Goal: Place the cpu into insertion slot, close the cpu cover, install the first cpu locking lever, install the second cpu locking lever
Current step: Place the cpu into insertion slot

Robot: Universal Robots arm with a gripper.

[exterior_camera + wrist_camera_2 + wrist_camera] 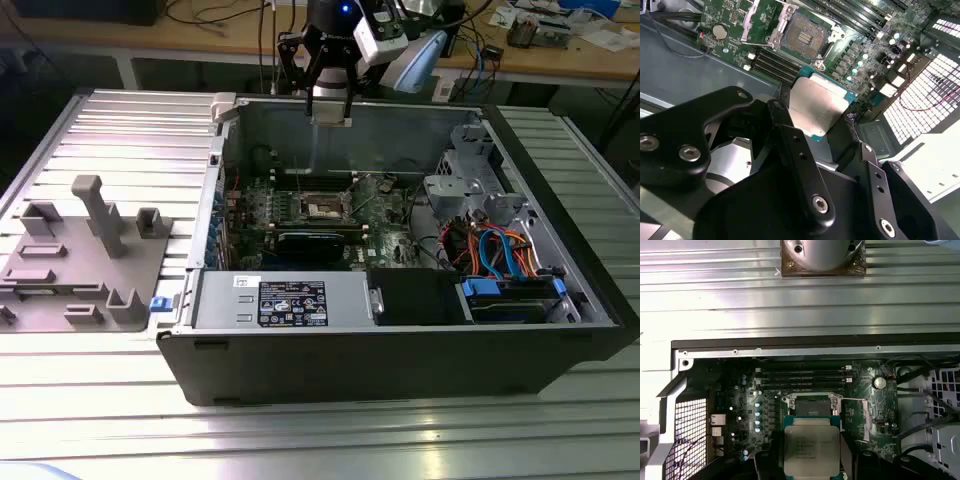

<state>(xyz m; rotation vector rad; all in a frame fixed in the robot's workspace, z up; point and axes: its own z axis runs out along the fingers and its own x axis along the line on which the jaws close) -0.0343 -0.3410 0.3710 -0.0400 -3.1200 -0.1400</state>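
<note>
Holding the cpu (822, 107), the gripper (330, 112) hangs — insertion slot (802, 32) well apart.

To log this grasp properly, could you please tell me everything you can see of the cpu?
The cpu is a small flat square chip with a dull silver-grey metal top and a green edge. The hand grips it by opposite sides, metal top facing both wrist cameras, raised well apart from the open insertion slot.

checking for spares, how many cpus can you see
1. The cpu is clamped in the gripper over the board, near the empty slot. Others could be hidden in the case.
</note>
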